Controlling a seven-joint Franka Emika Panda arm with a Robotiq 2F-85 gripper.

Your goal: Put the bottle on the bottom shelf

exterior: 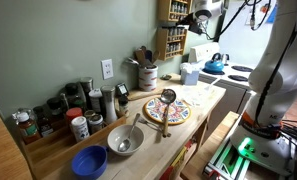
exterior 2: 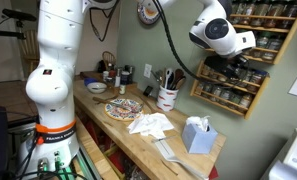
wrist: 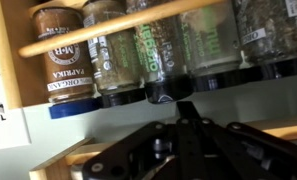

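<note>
Bottom shelf [exterior 2: 226,106] (w/ jars [exterior 2: 220,95]); gripper [exterior 2: 225,70] nr.

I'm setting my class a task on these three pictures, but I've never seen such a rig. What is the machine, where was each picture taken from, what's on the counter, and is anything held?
It is a white robot arm whose end effector grips things. Two pictures come from cameras standing in the kitchen; the third from a camera on the wrist, close to jars in the spice rack. The counter holds bowls, a plate and a utensil crock. Nothing is held.
</note>
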